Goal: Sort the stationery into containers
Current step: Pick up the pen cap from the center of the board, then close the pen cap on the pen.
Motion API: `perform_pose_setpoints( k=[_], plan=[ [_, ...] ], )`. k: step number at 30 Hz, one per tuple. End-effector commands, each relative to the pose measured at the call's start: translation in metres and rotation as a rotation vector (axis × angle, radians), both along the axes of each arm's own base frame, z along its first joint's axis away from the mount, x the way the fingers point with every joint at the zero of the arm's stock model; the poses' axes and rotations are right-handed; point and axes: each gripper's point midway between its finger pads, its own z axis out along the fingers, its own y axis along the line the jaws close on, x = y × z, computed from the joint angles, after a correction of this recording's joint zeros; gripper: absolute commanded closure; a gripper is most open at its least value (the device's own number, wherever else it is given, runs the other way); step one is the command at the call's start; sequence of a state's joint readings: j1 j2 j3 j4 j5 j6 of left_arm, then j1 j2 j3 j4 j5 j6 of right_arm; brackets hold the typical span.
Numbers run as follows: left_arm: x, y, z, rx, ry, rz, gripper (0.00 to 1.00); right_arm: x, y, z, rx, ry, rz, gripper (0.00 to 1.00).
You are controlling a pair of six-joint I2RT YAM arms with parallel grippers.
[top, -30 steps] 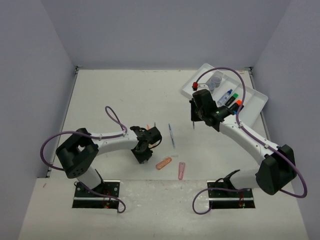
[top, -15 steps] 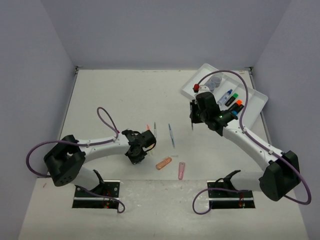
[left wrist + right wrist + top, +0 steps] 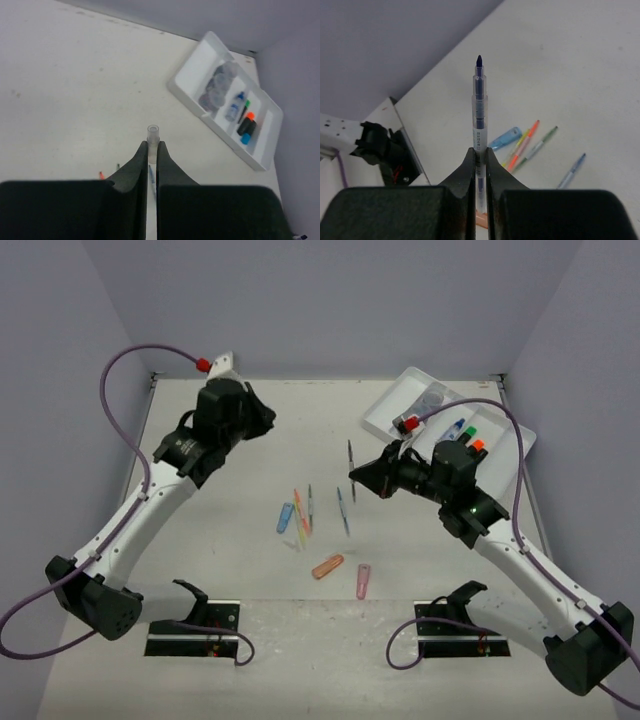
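The white compartmented plastic tray [image 3: 393,406] sits upper right. The right gripper [image 3: 479,151], mid-frame, pinches a clear blue-tipped pen [image 3: 479,100]. The left gripper [image 3: 152,145], upper left, pinches a short clear tube [image 3: 152,131]. The pen is best aligned lengthwise over a long compartment, lowered, then released.

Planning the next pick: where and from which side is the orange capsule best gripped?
Probably grip the orange capsule at its middle, from straight above, claw across its narrow width: it lies flat and diagonal, apart from the pink capsule, long sides free.
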State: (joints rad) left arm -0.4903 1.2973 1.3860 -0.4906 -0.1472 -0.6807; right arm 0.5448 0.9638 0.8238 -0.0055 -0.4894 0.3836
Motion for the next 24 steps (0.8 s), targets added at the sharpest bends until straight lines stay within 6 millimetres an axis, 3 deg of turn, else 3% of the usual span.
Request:
perform_pose_setpoints(
  k=[1, 4, 10, 12, 18, 24],
  plan=[
    [-0.020, -0.060, 0.027, -0.029, -0.164, -0.539, 1.00, -0.052, 0.024, 0.052, 0.214, -0.105, 0.330, 1.00],
    [-0.056, -0.069, 0.019, -0.137, -0.150, -0.660, 1.00, -0.072, 0.029, 0.035, 0.260, -0.030, 0.436, 1.00],
    [-0.079, -0.043, 0.040, -0.164, -0.299, -0.556, 1.00, -0.083, 0.043, 0.033, 0.280, -0.009, 0.439, 1.00],
    [-0.087, -0.041, 0.037, -0.193, -0.327, -0.558, 1.00, -0.082, 0.048, 0.030, 0.274, -0.007, 0.435, 1.00],
    [-0.115, -0.046, 0.066, -0.329, -0.495, -0.641, 1.00, -0.079, 0.066, 0.016, 0.268, 0.047, 0.416, 1.00],
    [-0.127, -0.054, 0.056, -0.393, -0.494, -0.714, 1.00, -0.073, 0.071, 0.014, 0.245, 0.040, 0.349, 1.00]
  ],
)
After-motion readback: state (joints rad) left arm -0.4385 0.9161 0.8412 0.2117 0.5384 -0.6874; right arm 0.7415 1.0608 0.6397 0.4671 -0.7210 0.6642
